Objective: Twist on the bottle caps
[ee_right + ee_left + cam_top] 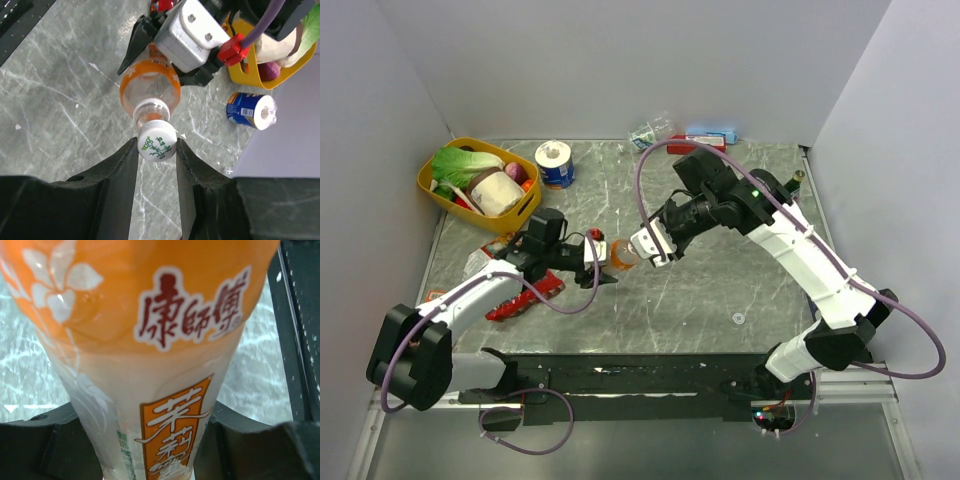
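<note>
The orange drink bottle (623,257) is held tilted above the table's middle, its neck toward the right arm. My left gripper (603,262) is shut on its body; in the left wrist view the labelled bottle (150,355) fills the frame between the dark fingers (45,440). My right gripper (157,146) is shut on a white cap with green print (157,141), held right at the bottle's neck (148,111); I cannot tell whether it is threaded on. The water bottle (651,131) lies at the back edge. A small white cap (738,318) lies on the table, near right.
A yellow basket (432,187) of food stands at the back left, with a blue-wrapped paper roll (555,163) beside it. Red packets (528,294) lie under the left arm. A blue-red box (712,137) lies at the back, and a green glass bottle (796,184) stands far right.
</note>
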{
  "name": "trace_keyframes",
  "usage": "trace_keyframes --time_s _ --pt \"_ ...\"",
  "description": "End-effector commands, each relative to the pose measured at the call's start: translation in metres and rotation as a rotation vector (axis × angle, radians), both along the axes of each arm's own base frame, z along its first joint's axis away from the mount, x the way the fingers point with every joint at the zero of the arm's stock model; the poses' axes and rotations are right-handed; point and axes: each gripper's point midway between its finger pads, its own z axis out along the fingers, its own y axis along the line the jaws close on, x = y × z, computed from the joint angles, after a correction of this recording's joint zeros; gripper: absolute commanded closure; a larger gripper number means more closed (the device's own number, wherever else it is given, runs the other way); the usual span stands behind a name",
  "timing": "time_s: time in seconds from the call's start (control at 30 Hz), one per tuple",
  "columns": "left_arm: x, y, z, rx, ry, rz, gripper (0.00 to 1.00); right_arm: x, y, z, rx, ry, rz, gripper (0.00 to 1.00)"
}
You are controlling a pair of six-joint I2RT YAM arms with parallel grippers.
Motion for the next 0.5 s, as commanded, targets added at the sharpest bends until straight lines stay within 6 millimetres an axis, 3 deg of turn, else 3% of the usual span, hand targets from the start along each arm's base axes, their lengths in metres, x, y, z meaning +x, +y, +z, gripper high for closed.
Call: trace_keyframes --time_s 0.0,0.47 --pt "0.004 -0.017 0.033 -0.129 -0.072 -0.034 0.99 -0.007 0.007 0.02 0.053 -0.041 0.033 0.72" --pt "0.002 -0.022 0.036 -0.162 -0.14 -0.044 0.99 -0.012 0.01 0.004 -0.028 -0.033 0.087 0.71"
